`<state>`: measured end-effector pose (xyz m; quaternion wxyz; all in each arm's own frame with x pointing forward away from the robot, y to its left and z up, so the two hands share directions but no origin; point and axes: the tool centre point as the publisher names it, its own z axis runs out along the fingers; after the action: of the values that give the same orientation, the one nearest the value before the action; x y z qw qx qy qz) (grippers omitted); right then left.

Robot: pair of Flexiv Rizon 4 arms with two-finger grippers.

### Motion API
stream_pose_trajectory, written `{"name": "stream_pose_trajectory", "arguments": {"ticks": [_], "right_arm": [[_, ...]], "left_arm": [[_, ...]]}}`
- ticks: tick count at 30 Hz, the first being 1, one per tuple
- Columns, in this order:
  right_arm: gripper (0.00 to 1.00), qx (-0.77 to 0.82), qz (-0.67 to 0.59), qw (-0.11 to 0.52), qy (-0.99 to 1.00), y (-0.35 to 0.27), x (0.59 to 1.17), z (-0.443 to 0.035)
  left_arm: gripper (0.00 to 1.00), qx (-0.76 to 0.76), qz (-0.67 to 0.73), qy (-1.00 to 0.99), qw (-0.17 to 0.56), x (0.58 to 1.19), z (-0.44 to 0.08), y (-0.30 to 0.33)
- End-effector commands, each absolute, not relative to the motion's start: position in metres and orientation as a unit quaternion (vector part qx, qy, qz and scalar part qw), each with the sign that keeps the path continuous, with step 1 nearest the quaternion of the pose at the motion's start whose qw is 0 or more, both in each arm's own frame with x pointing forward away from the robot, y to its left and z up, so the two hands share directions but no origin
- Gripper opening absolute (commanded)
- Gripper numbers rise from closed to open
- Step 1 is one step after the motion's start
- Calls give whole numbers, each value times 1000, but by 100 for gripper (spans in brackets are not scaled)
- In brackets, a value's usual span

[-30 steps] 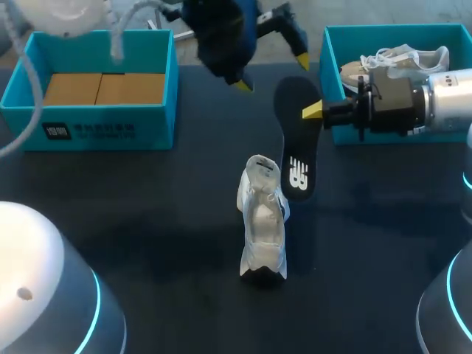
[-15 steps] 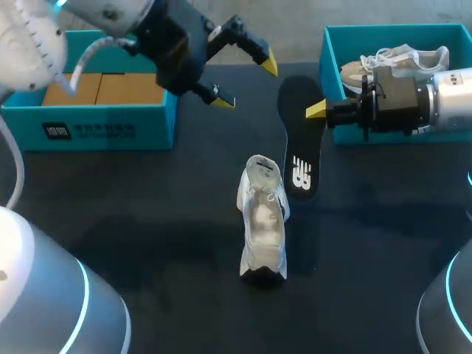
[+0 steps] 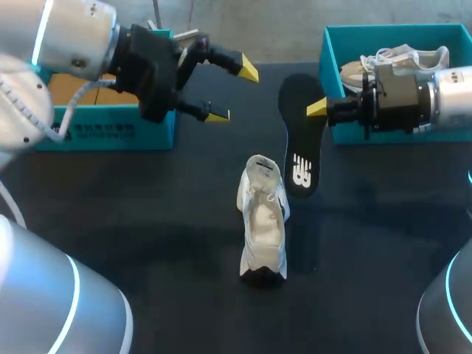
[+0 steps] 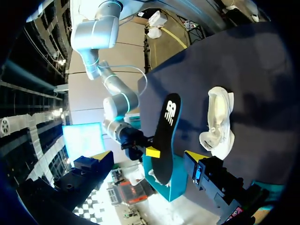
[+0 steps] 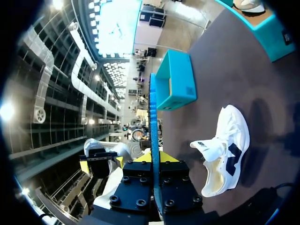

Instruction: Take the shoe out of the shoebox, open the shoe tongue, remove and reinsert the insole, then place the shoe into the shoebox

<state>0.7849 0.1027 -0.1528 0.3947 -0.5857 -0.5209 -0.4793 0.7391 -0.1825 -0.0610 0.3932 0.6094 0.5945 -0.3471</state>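
Note:
The white shoe (image 3: pixel 262 221) stands on its sole at the table's middle, toe toward the back edge, and also shows in the right wrist view (image 5: pixel 222 150). Behind it the black insole (image 3: pixel 299 140) hangs on edge, heel end toward the shoe. My right gripper (image 3: pixel 316 108) is shut on the insole's right edge; in its wrist view the insole (image 5: pixel 153 136) runs edge-on between the fingers. My left gripper (image 3: pixel 234 93) hovers open and empty left of the insole, above the table. In the left wrist view, the insole (image 4: pixel 166 136) and shoe (image 4: pixel 218 124) lie ahead.
A teal shoebox (image 3: pixel 103 133) holding brown cartons stands at the back left, just behind my left arm. A second teal shoebox (image 3: pixel 328 81) at the back right holds another white shoe (image 3: pixel 402 59), partly hidden by my right wrist.
My left arm has swung left and lower, its open gripper now pointing right toward the insole. The right gripper, insole and shoe have hardly moved.

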Motion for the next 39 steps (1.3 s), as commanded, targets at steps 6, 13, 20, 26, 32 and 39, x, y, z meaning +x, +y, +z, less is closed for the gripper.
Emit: {"name": "stream_pose_trajectory", "arguments": {"ticks": [6, 13, 20, 26, 32, 39], "right_arm": [[0, -593, -474, 394, -519, 105, 788, -148], [0, -595, -473, 408, -506, 109, 792, -145], [0, -593, -473, 407, -509, 110, 787, -129], [0, -585, -482, 412, -505, 111, 780, -119], [0, -578, -483, 414, -511, 117, 773, -109], [0, -563, -479, 425, -522, 130, 764, -102]], "left_arm": [[100, 567, -410, 547, 459, 737, -66, -181], [100, 561, -416, 538, 472, 738, -70, -180], [100, 549, -439, 519, 486, 739, -77, -175], [100, 531, -453, 513, 499, 744, -85, -171], [100, 526, -465, 505, 502, 746, -94, -171], [100, 529, -466, 503, 499, 749, -101, -175]]}}
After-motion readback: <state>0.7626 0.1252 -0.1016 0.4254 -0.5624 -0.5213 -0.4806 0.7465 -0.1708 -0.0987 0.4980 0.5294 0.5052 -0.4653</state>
